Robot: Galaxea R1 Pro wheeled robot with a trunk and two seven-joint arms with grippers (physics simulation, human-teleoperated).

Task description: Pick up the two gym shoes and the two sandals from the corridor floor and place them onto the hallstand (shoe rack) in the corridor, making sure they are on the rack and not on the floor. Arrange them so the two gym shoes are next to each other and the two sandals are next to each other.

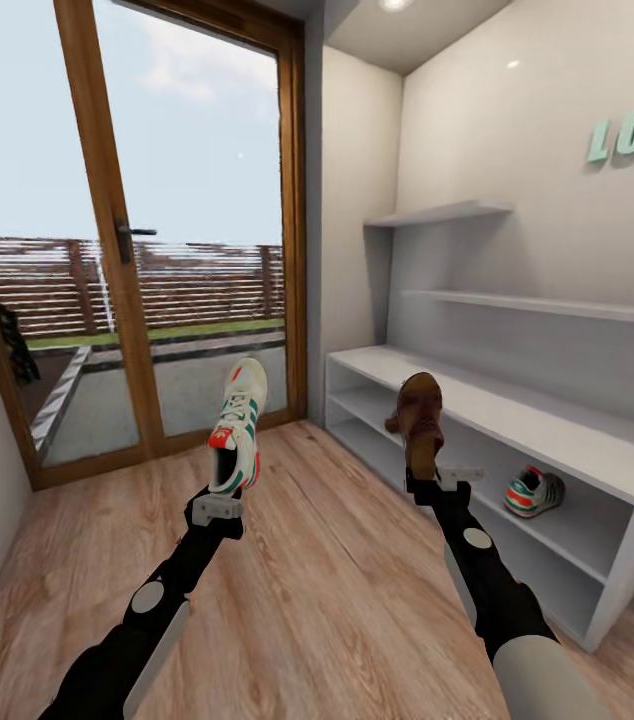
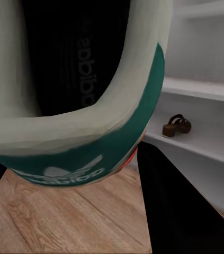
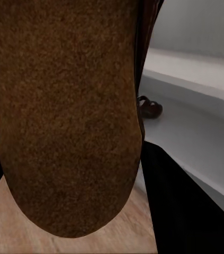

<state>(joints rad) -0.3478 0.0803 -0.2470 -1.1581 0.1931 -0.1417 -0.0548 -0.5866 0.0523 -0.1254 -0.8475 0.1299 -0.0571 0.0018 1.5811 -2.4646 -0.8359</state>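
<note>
Roughly halfway: one white green-striped sneaker (image 1: 534, 492) and a dark-brown sandal (image 2: 176, 125) already sit on the long white rack's (image 1: 517, 418) shelves at right, while the left claw (image 1: 219, 505) clamps the other sneaker (image 1: 237, 428) and the right claw (image 1: 444, 481) clamps the second sandal (image 1: 420, 420), both held up over the wood-plank floor (image 1: 327, 590).

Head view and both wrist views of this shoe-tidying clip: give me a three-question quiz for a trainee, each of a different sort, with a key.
1. True or false: the left tool holds a gym shoe up off the corridor floor.
2. What does the right tool hold? A) a gym shoe B) a sandal C) nothing
3. Fill in: the second gym shoe sits on an open ____ of the hallstand.

Key
1. True.
2. B, the brown sandal; the other sandal already rests on the rack, seen in the left wrist view.
3. Shelf.
</note>
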